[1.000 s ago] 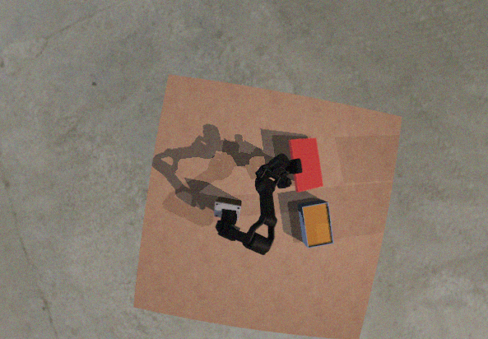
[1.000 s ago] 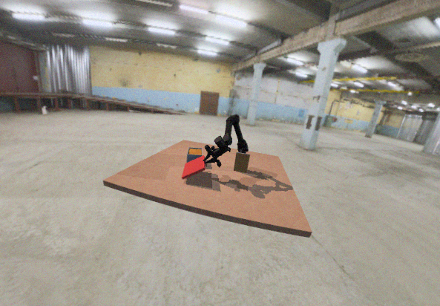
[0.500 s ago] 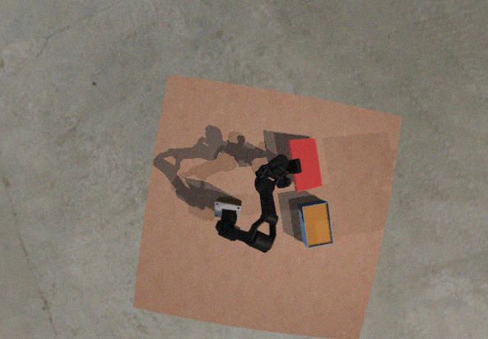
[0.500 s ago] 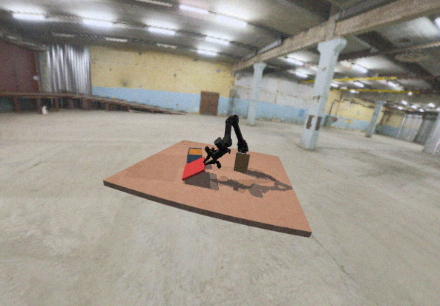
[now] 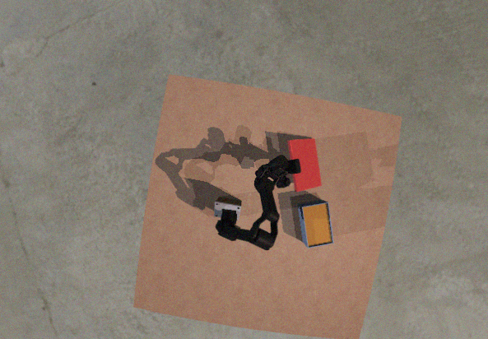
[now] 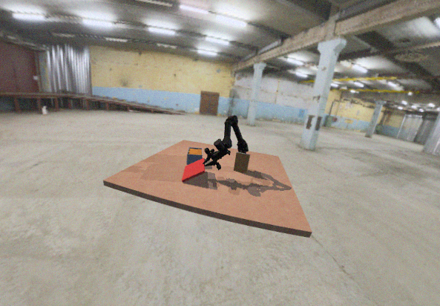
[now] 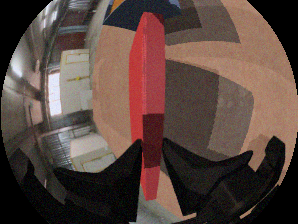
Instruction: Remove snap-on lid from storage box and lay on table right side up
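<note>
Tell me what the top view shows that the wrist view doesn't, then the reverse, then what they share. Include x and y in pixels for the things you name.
Top only: the bent arm (image 5: 267,202), the pale block (image 5: 221,205) at its base, and the lid's broad red face in full.

Wrist only: the two black fingers on opposite sides of the lid's edge, and the hall (image 7: 30,60) beyond the table.

Both: the red lid (image 5: 308,169) (image 7: 154,65) held by the end effector (image 5: 296,166) (image 7: 150,143), off the box (image 5: 303,228) (image 7: 131,22), and part of the table (image 5: 203,280) (image 7: 277,57).

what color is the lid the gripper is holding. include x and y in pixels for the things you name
The lid (image 5: 309,164) (image 6: 194,170) (image 7: 153,75) is red, seen best from the top.
</note>
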Motion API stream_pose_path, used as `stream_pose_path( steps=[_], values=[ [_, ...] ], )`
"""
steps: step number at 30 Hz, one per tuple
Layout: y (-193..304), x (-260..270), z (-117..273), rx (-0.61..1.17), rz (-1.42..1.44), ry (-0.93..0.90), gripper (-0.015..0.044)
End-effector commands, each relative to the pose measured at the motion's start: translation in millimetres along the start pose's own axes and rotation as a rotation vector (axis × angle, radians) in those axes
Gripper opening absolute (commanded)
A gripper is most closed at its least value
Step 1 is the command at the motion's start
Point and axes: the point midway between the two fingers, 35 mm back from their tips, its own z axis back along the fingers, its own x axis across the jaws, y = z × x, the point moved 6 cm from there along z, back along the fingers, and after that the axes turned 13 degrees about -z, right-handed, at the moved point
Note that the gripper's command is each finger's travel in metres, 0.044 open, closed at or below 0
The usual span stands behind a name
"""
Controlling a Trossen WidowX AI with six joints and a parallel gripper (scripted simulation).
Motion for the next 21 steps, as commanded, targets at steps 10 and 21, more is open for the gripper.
stream_pose_path(
  steps=[10,21],
  values=[
    [-2.2,-8.5,-6.9,0.0,0.006,0.001,0.0],
    [-3.9,-15.2,-12.6,0.0,0.006,0.001,0.0]
  ],
)
